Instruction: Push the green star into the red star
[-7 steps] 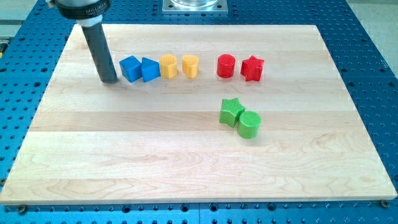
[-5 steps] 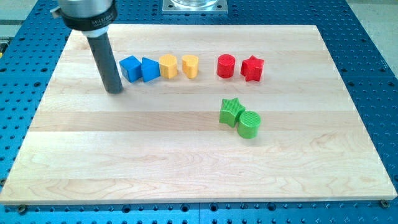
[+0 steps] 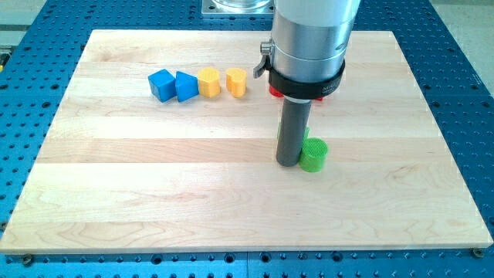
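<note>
My tip (image 3: 288, 164) rests on the wooden board (image 3: 154, 170) just left of the green cylinder (image 3: 313, 156), touching or nearly touching it. The rod stands in front of the green star, and only thin green slivers show at the rod's left and right edges. The arm's grey body covers the red star and the red cylinder. Only small red slivers show under its black collar, on the left (image 3: 272, 91) and on the right (image 3: 321, 95).
A row of blocks lies at the view's upper left: a blue cube (image 3: 161, 84), a second blue block (image 3: 186, 86), a yellow block (image 3: 208, 81) and a yellow cylinder-like block (image 3: 236, 82). A blue perforated table surrounds the board.
The arm has swept from the view's upper left, beside the blue blocks, to the middle right. It now stands over the green star and hides the red blocks. The blue and yellow blocks have not moved, but the green cylinder has shifted slightly right.
</note>
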